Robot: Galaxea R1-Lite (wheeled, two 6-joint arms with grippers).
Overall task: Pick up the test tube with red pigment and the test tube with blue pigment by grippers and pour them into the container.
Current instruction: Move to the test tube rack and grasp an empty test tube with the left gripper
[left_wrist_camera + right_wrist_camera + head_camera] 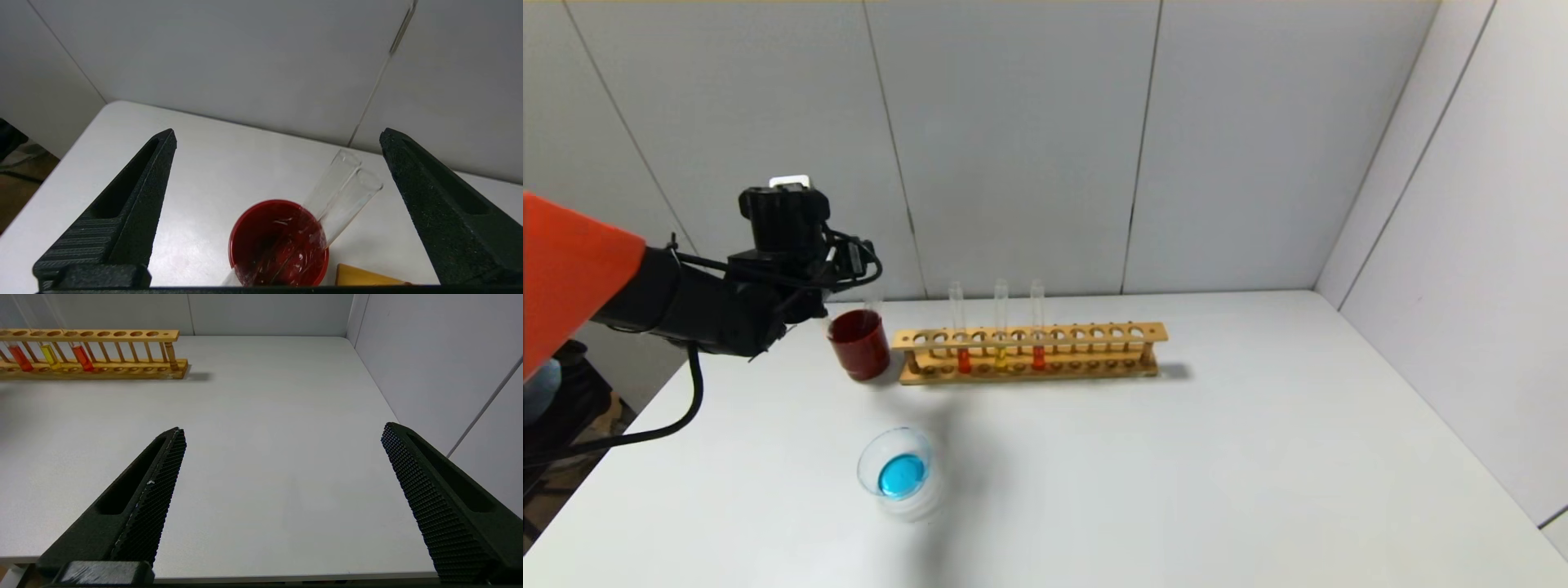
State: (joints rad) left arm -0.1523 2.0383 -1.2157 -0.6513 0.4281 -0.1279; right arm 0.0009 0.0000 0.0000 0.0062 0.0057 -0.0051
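The left gripper hovers above the dark red cup, jaws spread wide and holding nothing; three empty clear tubes lean in the cup between its fingers. The container, holding blue liquid, sits nearer on the surface. The right gripper is wide open and empty, well apart from the rack.

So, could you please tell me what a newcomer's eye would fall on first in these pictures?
Probably the bright blue liquid in the clear glass dish near the table's front. Next, the dark red cup at the left end of the wooden rack, with three empty clear tubes leaning in it beneath the open left gripper. Two red tubes and a yellow one stand in the rack.
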